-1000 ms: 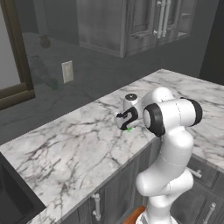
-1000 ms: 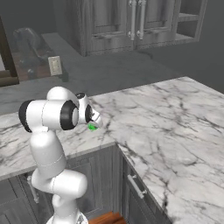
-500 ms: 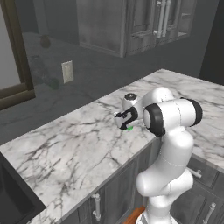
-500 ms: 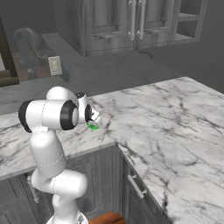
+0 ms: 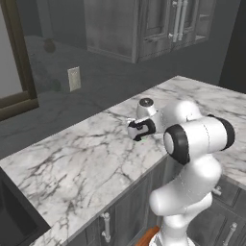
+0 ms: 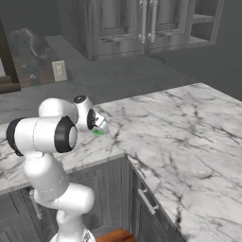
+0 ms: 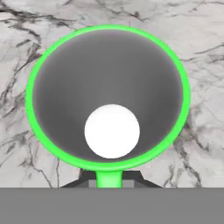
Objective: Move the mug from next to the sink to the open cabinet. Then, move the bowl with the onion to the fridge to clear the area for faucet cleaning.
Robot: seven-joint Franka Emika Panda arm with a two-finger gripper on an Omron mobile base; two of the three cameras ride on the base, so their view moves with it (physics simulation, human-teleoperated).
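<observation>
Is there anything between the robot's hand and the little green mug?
No. The gripper is already shut on the mug, its jaws pinching the green handle at the rim. Nothing sits between them on the marble counter.

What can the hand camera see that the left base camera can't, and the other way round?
Hand view alone: straight down into the mug, its bright green rim, grey inside and white bottom, with the handle between the dark fingertips. Left base view alone: the white arm, the wall outlet, the wall cabinets and the black sink's corner. Both share the marble counter and the green mug.
</observation>
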